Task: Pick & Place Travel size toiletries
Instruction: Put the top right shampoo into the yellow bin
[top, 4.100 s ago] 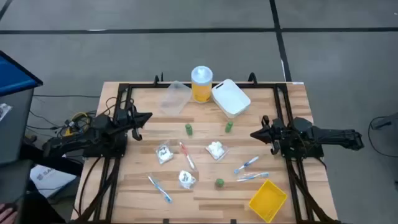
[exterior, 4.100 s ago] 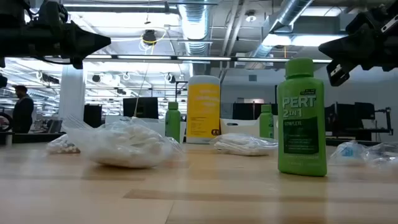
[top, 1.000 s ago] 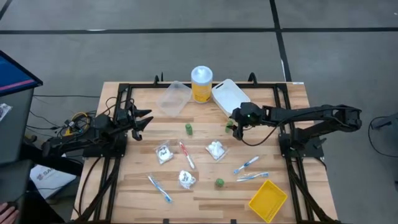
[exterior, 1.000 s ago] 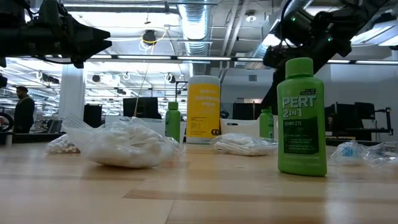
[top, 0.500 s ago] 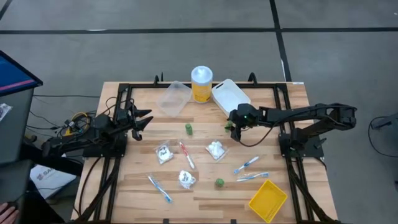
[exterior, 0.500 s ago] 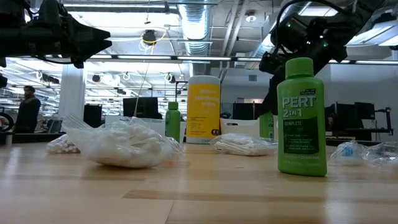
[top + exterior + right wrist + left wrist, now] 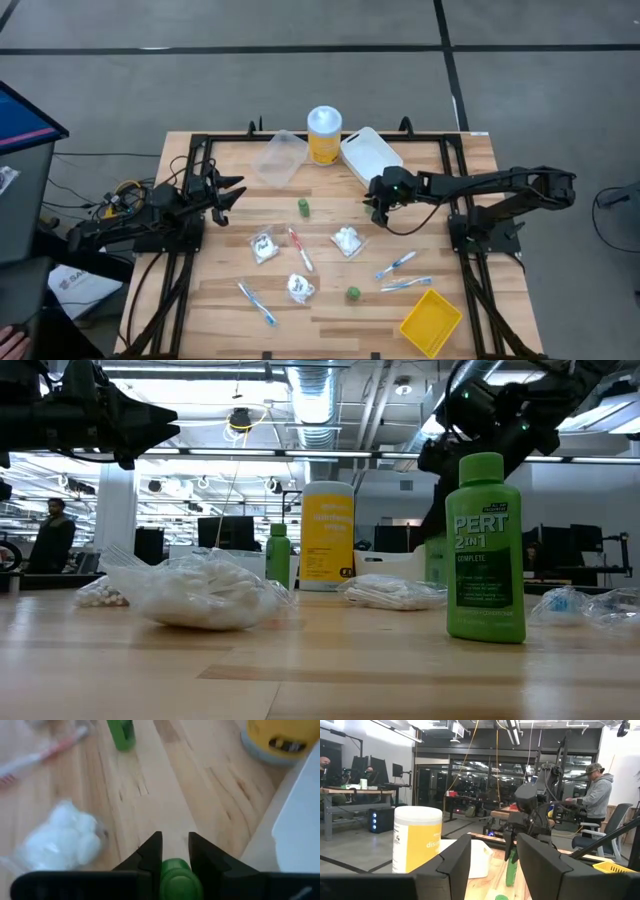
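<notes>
My right gripper [image 7: 373, 204] reaches in from the table's right and is shut on a tiny green bottle [image 7: 175, 876] near the white container. A second green bottle [image 7: 302, 207] stands to its left and a third [image 7: 353, 294] stands near the front. Three clear packets [image 7: 347, 239] [image 7: 264, 245] [image 7: 300, 287], a red-white stick [image 7: 299, 248] and three blue-white sticks [image 7: 396, 265] [image 7: 406, 284] [image 7: 257, 303] lie flat on the table. My left gripper [image 7: 235, 190] waits open above the table's left side. My right gripper pinches the green bottle's top [image 7: 175, 870] between its two fingers. The fingers [image 7: 508, 845] come from above, slanting in from the table's right. The bottle [image 7: 511, 867] stands upright below them, its lower end down at the table.
A tall yellow jar with a white lid [image 7: 324, 135], a clear container [image 7: 283, 157] and a white container [image 7: 371, 156] stand along the far edge. A yellow tray [image 7: 431, 322] sits at the front right. A black frame [image 7: 200, 140] borders the table.
My right gripper has moved a little toward the table's left edge and down, onto the green bottle beside the white container. The bottle has stayed where it stood.
</notes>
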{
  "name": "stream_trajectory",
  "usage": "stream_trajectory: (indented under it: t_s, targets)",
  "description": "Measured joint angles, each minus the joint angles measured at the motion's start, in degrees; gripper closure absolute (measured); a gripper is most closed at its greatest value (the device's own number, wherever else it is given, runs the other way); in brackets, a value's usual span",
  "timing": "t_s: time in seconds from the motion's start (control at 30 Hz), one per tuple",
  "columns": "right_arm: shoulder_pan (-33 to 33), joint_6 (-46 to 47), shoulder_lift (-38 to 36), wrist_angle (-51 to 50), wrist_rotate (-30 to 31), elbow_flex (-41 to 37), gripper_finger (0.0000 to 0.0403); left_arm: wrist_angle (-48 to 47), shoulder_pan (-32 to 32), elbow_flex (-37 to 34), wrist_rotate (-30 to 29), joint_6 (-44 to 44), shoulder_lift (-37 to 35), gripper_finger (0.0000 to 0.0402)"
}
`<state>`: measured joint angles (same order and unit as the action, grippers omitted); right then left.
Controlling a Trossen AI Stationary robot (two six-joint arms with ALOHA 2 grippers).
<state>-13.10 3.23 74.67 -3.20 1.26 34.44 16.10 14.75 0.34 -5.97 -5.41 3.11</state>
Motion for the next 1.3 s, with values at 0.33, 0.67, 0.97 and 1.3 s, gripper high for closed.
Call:
stream_trajectory:
  t_s: [0.33, 0.67, 0.97, 1.3]
  targets:
    - [10.6, 12.1, -15.9, -14.2, -0.2, 7.0, 0.0331, 0.1, 0.0, 0.0, 0.0, 0.0, 0.0, 0.0247]
    - [50.9, 46.7, -26.3, -24.0, 26.2, 7.1, 0.0331, 0.3, 0.0, 0.0, 0.0, 0.0, 0.0, 0.0247]
    - [72.9, 73.6, -13.8, -25.3, 40.3, 7.1, 0.0331, 0.5, 0.0, 0.0, 0.0, 0.0, 0.0, 0.0247]
    - [76.1, 78.5, 3.6, -48.1, 40.2, 26.2, 0.0331, 0.8, 0.0, 0.0, 0.0, 0.0, 0.0, 0.0247]
